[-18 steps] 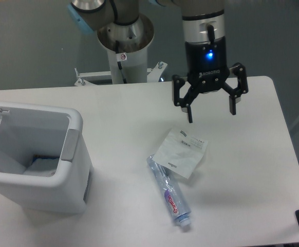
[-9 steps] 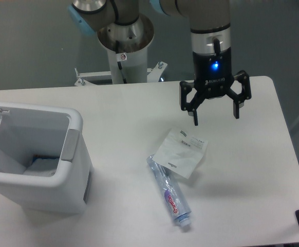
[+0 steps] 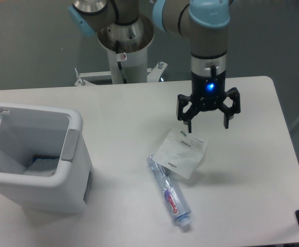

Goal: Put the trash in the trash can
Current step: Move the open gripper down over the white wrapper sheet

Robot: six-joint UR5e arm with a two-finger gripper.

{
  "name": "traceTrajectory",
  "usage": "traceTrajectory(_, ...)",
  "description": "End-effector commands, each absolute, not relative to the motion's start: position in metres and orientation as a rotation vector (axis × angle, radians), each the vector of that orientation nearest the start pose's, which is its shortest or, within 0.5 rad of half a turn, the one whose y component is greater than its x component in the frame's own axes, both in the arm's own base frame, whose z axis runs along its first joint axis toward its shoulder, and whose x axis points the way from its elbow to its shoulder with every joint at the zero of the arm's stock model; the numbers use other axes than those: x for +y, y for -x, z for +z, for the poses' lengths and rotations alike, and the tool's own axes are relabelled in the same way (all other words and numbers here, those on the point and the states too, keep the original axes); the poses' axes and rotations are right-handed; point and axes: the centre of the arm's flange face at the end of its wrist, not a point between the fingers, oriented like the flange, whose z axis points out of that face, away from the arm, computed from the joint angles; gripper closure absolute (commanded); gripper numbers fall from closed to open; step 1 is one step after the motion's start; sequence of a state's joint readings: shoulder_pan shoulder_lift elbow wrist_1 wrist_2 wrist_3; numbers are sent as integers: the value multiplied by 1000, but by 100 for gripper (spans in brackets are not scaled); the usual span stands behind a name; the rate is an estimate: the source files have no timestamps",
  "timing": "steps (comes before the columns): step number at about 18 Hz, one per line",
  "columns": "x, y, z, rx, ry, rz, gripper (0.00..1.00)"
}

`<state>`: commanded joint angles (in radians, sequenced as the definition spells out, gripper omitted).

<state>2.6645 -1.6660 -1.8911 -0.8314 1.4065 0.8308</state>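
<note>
1. The bin (image 3: pixel 36 164) sits at the left of the bench (image 3: pixel 129 110), lid up.
2. The bottle (image 3: pixel 171 194) lies mid-bench, its base tucked under the packet (image 3: pixel 181 153); lifting one may drag the other.
3. The hand (image 3: pixel 207 123) hovers open above the packet, which looks too flat to pinch.

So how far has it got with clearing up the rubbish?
Barely started. The trash can stands open, with something pale already at the bottom. The gripper hangs open and empty above the white packet. Both the packet and the crushed bottle lie on the table.
</note>
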Motion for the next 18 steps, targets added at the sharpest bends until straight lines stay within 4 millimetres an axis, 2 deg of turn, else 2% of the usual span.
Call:
traceTrajectory(3,357,384,330,-183,2940,271,0)
traceTrajectory(5,355,377,313,-177,2944,226,0)
traceTrajectory(10,355,369,295,-186,2928,208,0)
traceTrajectory(18,357,371,248,-178,2994,106,0)
